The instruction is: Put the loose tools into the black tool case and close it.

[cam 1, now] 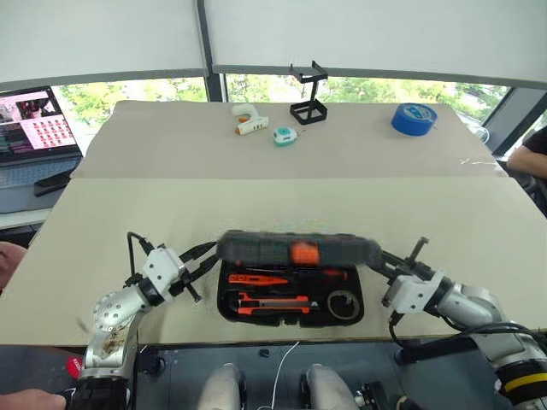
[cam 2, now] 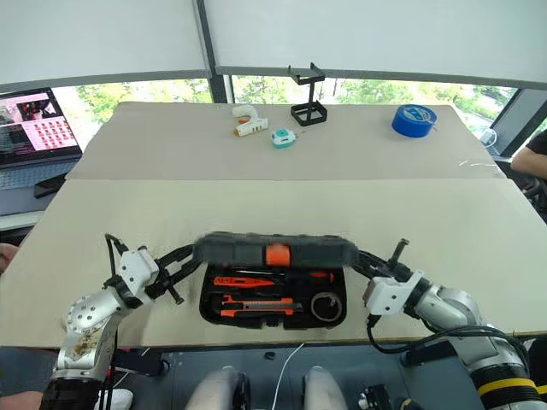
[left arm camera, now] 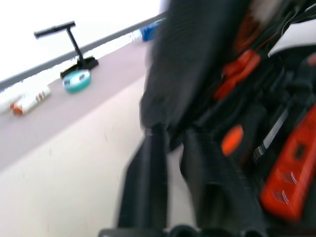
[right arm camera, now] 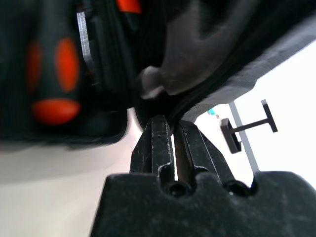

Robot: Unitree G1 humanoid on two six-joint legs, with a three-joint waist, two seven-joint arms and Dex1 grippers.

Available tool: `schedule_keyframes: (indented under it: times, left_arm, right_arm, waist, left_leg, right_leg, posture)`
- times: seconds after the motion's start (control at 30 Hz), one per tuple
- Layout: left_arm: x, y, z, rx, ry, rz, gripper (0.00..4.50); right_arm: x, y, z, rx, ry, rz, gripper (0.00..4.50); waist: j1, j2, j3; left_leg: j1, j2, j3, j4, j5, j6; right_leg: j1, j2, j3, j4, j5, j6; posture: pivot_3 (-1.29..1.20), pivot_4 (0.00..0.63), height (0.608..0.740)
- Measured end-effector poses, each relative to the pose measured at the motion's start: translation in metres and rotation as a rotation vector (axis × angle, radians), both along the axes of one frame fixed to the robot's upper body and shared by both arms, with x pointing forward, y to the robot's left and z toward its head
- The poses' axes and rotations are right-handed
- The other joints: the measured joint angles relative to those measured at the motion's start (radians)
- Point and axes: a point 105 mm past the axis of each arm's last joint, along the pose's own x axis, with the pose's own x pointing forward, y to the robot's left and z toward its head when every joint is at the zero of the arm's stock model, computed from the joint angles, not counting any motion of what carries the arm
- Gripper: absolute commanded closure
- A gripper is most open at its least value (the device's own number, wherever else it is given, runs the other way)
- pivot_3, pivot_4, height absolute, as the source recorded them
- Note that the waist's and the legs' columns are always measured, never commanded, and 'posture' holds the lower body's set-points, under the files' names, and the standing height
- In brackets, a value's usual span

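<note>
Head views: case (cam 1: 291,295) sits at the near edge of the tabletop (cam 1: 282,196), base flat, lid (cam 1: 297,249) partway down and blurred, orange latch (cam 1: 303,252) on its front rim. Inside the base: screwdrivers (cam 1: 286,277) in the far recesses, knife (cam 1: 272,304) nearer, grey tape roll (cam 1: 344,305) at the right end. All loose tools look seated; only closing is left, by my read.

Left gripper (cam 1: 208,253) is at the lid's left end, right gripper (cam 1: 380,261) at its right end. Right wrist view: right fingers (right arm camera: 159,143) nearly together, a thin slit between them, tips at the lid rim; cannot tell if they pinch it. Left wrist view: left fingers (left arm camera: 148,187) slightly apart beside the lid edge, grip unclear.

Handling guess: stiff plastic shell, light, textured so not too slippery; hinged lid will drop on its own. Best hold is the lid's two ends, then press near the latch.

Beyond the case, well apart: glue gun (cam 1: 249,121), tape measure (cam 1: 285,135), wire stand (cam 1: 308,107), blue tape (cam 1: 414,118).
</note>
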Motion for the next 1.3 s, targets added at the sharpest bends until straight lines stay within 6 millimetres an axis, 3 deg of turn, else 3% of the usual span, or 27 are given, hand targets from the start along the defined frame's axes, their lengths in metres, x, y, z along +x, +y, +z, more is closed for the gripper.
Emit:
schedule_keyframes:
  times: [0.07, 0.1, 0.13, 0.3, 0.33, 0.43, 0.47, 0.53, 0.63, 0.77, 0.9, 1.13, 1.3]
  left_arm:
    - [-0.005, 0.010, -0.004, 0.040, 0.011, 0.003, 1.84]
    - [-0.006, 0.012, -0.004, 0.050, 0.012, 0.003, 1.31]
    - [-0.006, 0.015, -0.003, 0.057, 0.010, 0.001, 1.08]
    - [0.003, 0.060, 0.001, 0.041, 0.115, 0.114, 1.07]
    - [0.005, 0.062, 0.002, 0.036, 0.127, 0.113, 1.07]
    - [0.014, 0.054, 0.009, 0.029, 0.145, 0.053, 1.07]
    - [0.017, 0.050, 0.012, 0.038, 0.144, 0.026, 1.47]
    - [0.025, 0.042, 0.016, 0.038, 0.149, -0.010, 1.83]
    - [0.044, 0.027, 0.028, 0.055, 0.147, -0.059, 3.12]
    - [0.061, -0.009, 0.028, 0.144, 0.163, -0.173, 4.50]
    - [0.066, -0.018, 0.006, 0.213, 0.255, -0.214, 4.50]
    - [0.075, -0.017, -0.008, 0.260, 0.322, -0.200, 4.50]
    - [0.066, -0.007, -0.011, 0.120, 0.399, -0.144, 4.50]
  right_arm:
    - [-0.007, -0.021, -0.023, -0.050, 0.084, -0.054, 2.55]
    - [-0.007, -0.021, -0.021, -0.049, 0.077, -0.051, 2.03]
    - [-0.008, -0.022, -0.019, -0.057, 0.069, -0.044, 1.80]
    - [-0.026, -0.051, -0.009, -0.036, 0.151, -0.092, 0.16]
    - [-0.029, -0.053, -0.009, -0.011, 0.193, -0.106, 0.16]
    - [-0.048, -0.050, -0.012, 0.063, 0.400, -0.103, 0.85]
    - [-0.057, -0.045, -0.014, 0.091, 0.489, -0.083, 1.29]
    - [-0.073, -0.038, -0.018, 0.139, 0.621, -0.068, 1.86]
    - [-0.106, -0.013, -0.024, 0.148, 0.862, 0.023, 2.97]
    - [-0.113, 0.018, -0.020, 0.131, 0.921, 0.117, 4.33]
    - [-0.111, 0.033, -0.030, 0.073, 0.929, 0.143, 4.47]
    - [-0.075, 0.064, -0.020, 0.151, 0.828, 0.145, 4.47]
    - [-0.042, 0.059, -0.008, 0.206, 0.744, 0.066, 4.47]
  waist:
    - [0.009, 0.000, 0.000]
    - [0.006, 0.000, 0.000]
    - [0.004, 0.000, 0.000]
    - [0.008, 0.000, 0.000]
    - [0.009, 0.000, 0.000]
    - [0.016, 0.000, 0.000]
    - [0.016, 0.000, 0.000]
    - [0.016, 0.001, 0.000]
    - [0.021, 0.000, 0.000]
    - [0.015, -0.001, -0.001]
    - [0.012, -0.003, 0.000]
    - [0.013, -0.005, 0.001]
    - [0.007, -0.005, 0.001]
  left_leg:
    - [-0.001, 0.000, 0.000, 0.001, 0.000, 0.001]
    - [0.000, 0.000, 0.001, 0.001, -0.001, 0.001]
    - [0.000, 0.000, 0.000, 0.001, -0.001, 0.001]
    - [0.001, 0.001, -0.001, 0.000, -0.001, 0.002]
    - [0.001, 0.001, -0.001, 0.000, -0.001, 0.002]
    - [0.001, 0.001, -0.002, 0.000, -0.001, 0.002]
    - [0.001, 0.001, -0.002, 0.001, -0.001, 0.002]
    - [0.001, 0.001, -0.002, 0.001, -0.001, 0.002]
    - [0.000, 0.002, -0.004, 0.001, -0.001, 0.002]
    - [-0.001, -0.001, -0.003, 0.003, -0.001, 0.002]
    - [-0.004, 0.000, -0.003, 0.002, -0.002, 0.002]
    - [-0.012, -0.001, -0.003, 0.005, -0.001, 0.001]
    - [-0.012, 0.000, -0.003, 0.005, -0.001, 0.001]
  right_leg:
    - [-0.001, -0.002, 0.001, 0.000, 0.000, 0.000]
    - [-0.001, -0.002, 0.003, 0.000, 0.000, 0.000]
    - [0.000, -0.001, 0.003, 0.000, 0.000, 0.000]
    - [0.001, -0.001, 0.001, 0.000, -0.001, 0.001]
    - [0.001, -0.001, 0.001, 0.000, -0.001, 0.001]
    - [0.003, -0.002, 0.001, 0.000, -0.001, 0.001]
    - [0.003, -0.002, 0.001, -0.001, 0.000, 0.001]
    - [0.002, -0.002, 0.001, 0.000, 0.000, 0.001]
    - [0.002, 0.000, -0.001, 0.000, 0.000, 0.001]
    - [0.001, 0.001, 0.000, -0.001, -0.001, 0.001]
    - [-0.003, 0.003, 0.000, 0.000, -0.001, 0.001]
    - [-0.012, 0.003, 0.001, 0.004, -0.001, 0.001]
    - [-0.012, 0.003, 0.000, 0.005, -0.001, 0.001]
  posture:
    - [0.00, 0.150, 0.740]
    - [0.00, 0.150, 0.740]
    - [0.00, 0.150, 0.740]
    - [0.00, 0.150, 0.740]
    - [0.00, 0.150, 0.740]
    - [0.00, 0.150, 0.740]
    - [0.00, 0.150, 0.740]
    - [0.00, 0.150, 0.740]
    - [0.00, 0.150, 0.740]
    - [0.00, 0.150, 0.740]
    - [0.00, 0.150, 0.740]
    - [0.00, 0.150, 0.740]
    - [0.00, 0.150, 0.740]
